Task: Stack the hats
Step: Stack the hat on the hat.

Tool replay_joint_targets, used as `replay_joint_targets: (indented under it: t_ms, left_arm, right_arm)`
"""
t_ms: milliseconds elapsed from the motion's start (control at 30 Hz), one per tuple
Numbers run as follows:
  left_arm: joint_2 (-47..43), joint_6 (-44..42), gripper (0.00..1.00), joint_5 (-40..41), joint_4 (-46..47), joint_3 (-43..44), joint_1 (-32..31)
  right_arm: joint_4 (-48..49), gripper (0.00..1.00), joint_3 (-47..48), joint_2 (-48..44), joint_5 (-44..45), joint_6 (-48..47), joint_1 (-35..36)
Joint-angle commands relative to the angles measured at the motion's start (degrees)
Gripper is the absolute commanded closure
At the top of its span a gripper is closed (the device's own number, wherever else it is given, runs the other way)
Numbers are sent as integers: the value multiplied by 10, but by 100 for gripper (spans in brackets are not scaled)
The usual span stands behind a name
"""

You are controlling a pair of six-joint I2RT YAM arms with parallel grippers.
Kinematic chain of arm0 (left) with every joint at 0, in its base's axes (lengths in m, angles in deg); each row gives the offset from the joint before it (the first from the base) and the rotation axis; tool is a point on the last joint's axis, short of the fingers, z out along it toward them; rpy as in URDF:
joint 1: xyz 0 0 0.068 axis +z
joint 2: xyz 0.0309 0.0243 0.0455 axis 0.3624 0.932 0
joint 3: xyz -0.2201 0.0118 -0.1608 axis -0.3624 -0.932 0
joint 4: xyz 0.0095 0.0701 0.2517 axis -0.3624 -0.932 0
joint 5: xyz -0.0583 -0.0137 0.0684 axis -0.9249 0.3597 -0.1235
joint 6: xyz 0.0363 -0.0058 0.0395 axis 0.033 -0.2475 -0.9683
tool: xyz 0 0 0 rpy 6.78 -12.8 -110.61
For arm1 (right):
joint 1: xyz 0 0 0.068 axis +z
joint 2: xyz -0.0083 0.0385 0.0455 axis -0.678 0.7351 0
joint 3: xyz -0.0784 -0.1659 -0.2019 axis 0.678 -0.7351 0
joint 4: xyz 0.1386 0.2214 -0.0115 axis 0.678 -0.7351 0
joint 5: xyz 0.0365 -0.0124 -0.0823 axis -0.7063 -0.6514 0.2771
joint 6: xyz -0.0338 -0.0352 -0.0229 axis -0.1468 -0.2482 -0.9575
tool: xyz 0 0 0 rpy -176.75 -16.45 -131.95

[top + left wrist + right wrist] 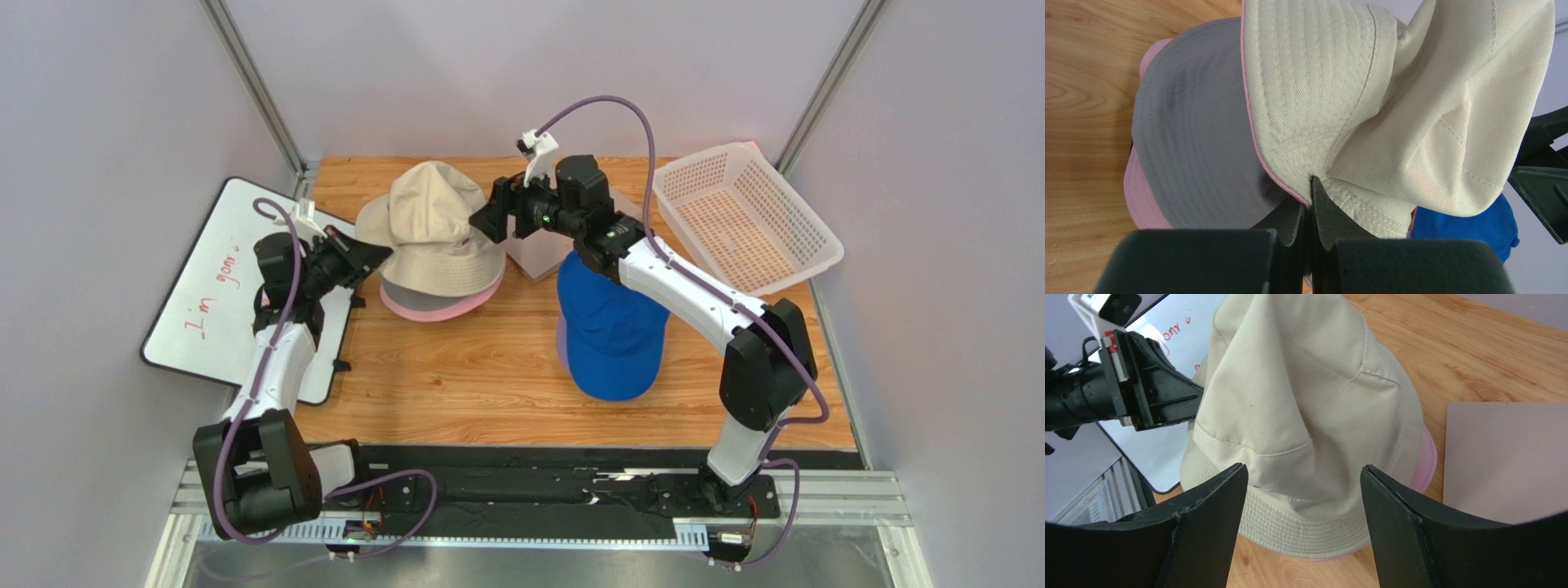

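Observation:
A beige bucket hat [436,221] tops a pile over a grey bucket hat [1192,135] and a pink bucket hat [423,306] at the back left of the wooden table. My left gripper [374,255] is shut on the beige hat's brim [1339,202], pinching it at the left edge and lifting the fabric. My right gripper [485,223] stands open just to the right of the beige hat's crown [1309,404], its fingers [1217,508] apart and empty. A blue cap [610,328] lies mid-table under the right arm.
A white mesh basket [742,214] sits at the back right. A whiteboard [233,288] with red writing lies at the left edge. A pale flat-topped box [534,257] stands between the hat pile and the blue cap.

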Motion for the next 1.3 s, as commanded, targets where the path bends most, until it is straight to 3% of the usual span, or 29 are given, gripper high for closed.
replay_joint_targets:
  t_ms: [0, 600, 700, 800, 833, 1033, 1267]
  left_arm:
    - [-9, -7, 100, -13, -15, 1, 4]
    - [-15, -12, 100, -26, -23, 9, 5]
    - [-16, -12, 100, -27, -22, 7, 5]
    - [-17, -18, 100, -27, -21, 9, 4]
    - [-17, -22, 100, -27, -21, 11, 4]
    - [-24, -27, 100, -34, -14, 41, 1]
    - [-38, -20, 100, -53, 1, 55, 0]
  right_arm:
    - [62, 27, 1, -32, -35, 2, 9]
    - [-69, 39, 199, 118, 16, -58, 39]
    - [-78, 52, 208, 124, 23, -65, 43]
    - [-75, 79, 205, 119, 42, -75, 49]
    - [-79, 98, 205, 113, 51, -79, 52]
    - [-112, 100, 227, 83, 135, -121, 65]
    - [-121, 100, 223, 43, 172, -142, 77]
